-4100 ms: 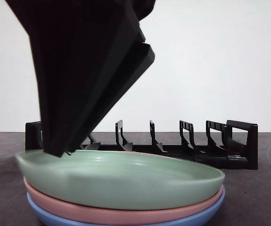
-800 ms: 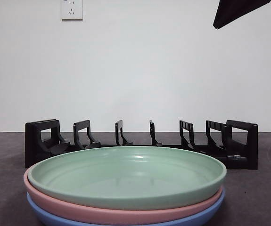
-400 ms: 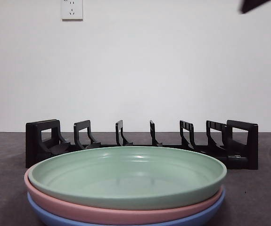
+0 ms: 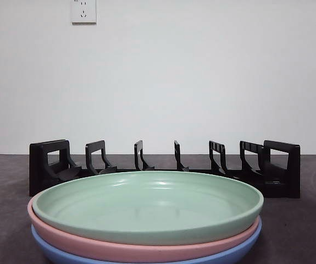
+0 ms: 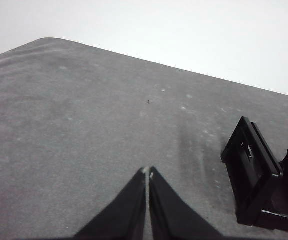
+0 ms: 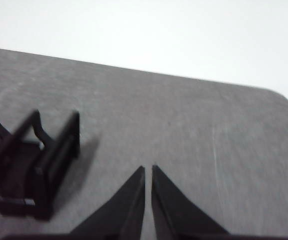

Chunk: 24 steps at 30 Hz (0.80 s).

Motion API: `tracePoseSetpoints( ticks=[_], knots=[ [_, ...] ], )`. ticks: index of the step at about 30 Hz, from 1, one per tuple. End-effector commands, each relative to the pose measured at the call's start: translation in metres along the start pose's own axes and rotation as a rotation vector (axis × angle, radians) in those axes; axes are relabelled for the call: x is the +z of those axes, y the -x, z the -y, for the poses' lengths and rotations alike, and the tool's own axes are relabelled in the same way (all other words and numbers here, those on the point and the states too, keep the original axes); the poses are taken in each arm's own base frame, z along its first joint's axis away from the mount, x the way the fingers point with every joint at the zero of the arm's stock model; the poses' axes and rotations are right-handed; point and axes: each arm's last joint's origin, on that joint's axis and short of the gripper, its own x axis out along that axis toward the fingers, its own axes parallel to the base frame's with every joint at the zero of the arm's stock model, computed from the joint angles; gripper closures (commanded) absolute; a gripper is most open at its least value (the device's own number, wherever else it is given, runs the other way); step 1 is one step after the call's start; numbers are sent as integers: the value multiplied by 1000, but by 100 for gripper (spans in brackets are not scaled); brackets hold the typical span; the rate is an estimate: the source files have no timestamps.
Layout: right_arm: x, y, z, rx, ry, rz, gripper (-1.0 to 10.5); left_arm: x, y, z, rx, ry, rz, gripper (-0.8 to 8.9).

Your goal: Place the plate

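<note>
Black left gripper [image 5: 147, 172] pressed together over bare table [image 5: 73, 125], beside one end of rack [image 5: 256, 180]; right gripper [image 6: 148, 170] likewise pressed together, empty, by other end. Green plate [image 4: 147, 206] lay topmost on pink plate [image 4: 81, 246] and blue plate [image 4: 92, 257], before rack, untouched. Best pinched at rim, tipped upright, lowered squarely between two dividers. No readable writing or brand found.

The green plate [image 4: 147, 206], a shallow round matte dish with a raised rim, lies flat and upright on top of a stack, nested in a pink plate [image 4: 92, 247] that rests on a blue plate [image 4: 81, 257], directly in front of the black slotted dish rack [image 4: 163, 168], whose slots hold nothing.
</note>
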Motion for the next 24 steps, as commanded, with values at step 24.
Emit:
tracePoseSetpoints(
  ticks=[24],
  knots=[
    [-22, 10, 3, -94, -84, 12, 925, -5, -2, -1, 1, 1, -5, 806]
  ],
)
